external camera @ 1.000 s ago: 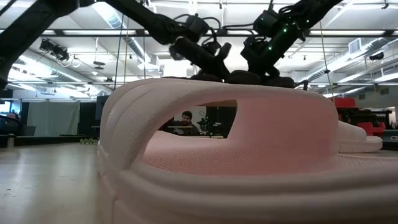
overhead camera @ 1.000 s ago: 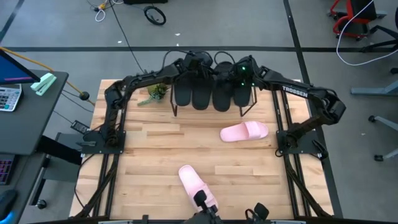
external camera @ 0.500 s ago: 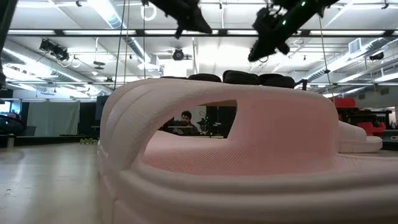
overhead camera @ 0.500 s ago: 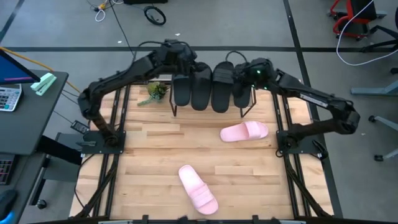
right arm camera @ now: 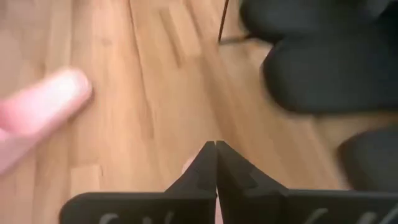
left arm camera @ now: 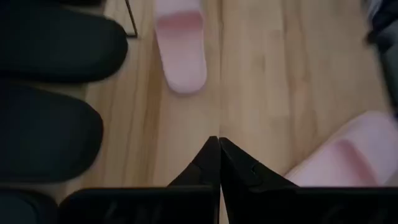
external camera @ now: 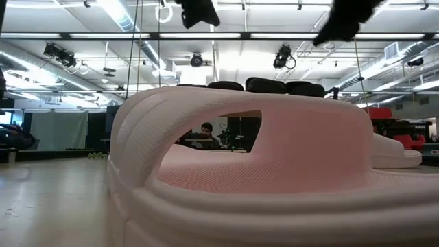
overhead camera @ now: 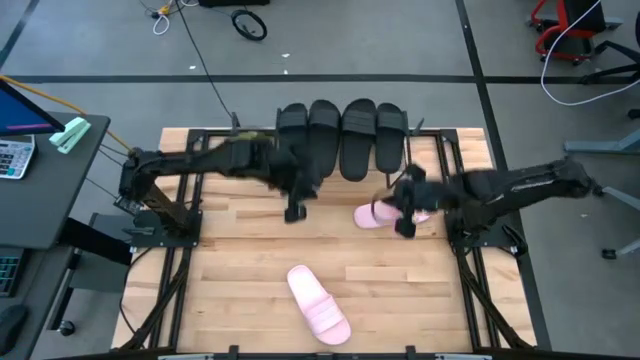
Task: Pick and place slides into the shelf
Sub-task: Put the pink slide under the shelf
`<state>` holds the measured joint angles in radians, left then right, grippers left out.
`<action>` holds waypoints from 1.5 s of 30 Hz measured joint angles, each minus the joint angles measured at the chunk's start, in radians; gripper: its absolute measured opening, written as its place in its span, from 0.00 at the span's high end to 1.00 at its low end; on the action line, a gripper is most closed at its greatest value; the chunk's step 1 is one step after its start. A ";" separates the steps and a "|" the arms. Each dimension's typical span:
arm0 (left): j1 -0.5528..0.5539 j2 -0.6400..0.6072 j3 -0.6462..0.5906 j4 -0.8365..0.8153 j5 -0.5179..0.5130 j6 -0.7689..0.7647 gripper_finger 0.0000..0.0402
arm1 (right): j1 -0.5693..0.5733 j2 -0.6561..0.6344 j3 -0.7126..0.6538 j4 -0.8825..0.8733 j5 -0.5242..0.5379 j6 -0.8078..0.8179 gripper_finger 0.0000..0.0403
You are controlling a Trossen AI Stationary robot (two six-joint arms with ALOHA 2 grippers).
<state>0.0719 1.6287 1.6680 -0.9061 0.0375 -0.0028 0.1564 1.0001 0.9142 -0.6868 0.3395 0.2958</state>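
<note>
**Both arms pull back from the shelf, two pink slides left**

Since the earlier frame both arms have swung away from the shelf (overhead camera: 340, 125) toward mid-desk. The left hand (overhead camera: 296, 212) and right hand (overhead camera: 405, 228) are both pinched shut and empty. Four black slides (overhead camera: 342, 138) sit on the shelf; one pink slide (overhead camera: 392, 212) lies beside the right hand, the other pink slide (overhead camera: 318, 301) near the desk's (overhead camera: 240, 260) front edge. Descending with fingers closed would likely shove the near slide rather than grasp it

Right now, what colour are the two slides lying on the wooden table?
Pale pink rubber slides, clearest in the high view.
</note>
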 joint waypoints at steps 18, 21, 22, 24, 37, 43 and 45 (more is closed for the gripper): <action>-0.219 0.024 -0.025 -0.156 -0.288 -0.119 0.96 | 0.301 0.097 -0.209 0.236 0.097 0.072 0.97; -0.241 0.030 -0.026 -0.173 -0.286 -0.117 0.94 | 0.297 0.145 -0.208 0.224 0.057 0.130 0.95; -0.246 0.033 -0.025 -0.165 -0.286 -0.117 0.94 | 0.299 0.165 -0.208 0.210 0.046 0.129 0.93; -0.252 0.038 -0.024 -0.162 -0.286 -0.115 0.93 | 0.299 0.209 -0.208 0.183 0.042 0.128 0.90; -0.249 0.048 -0.025 -0.164 -0.288 -0.109 0.96 | 0.264 0.332 -0.208 0.046 0.341 0.368 0.71; -0.248 0.048 -0.025 -0.164 -0.288 -0.108 0.94 | 0.251 0.316 -0.208 0.041 0.442 0.598 0.72; -0.248 0.048 -0.025 -0.165 -0.287 -0.119 0.93 | 0.251 0.316 -0.208 0.039 0.456 0.631 0.73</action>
<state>-0.1761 1.6764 1.6428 -1.0706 -0.2499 -0.1216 0.4076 1.3163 0.7067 -0.6473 0.7957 0.9271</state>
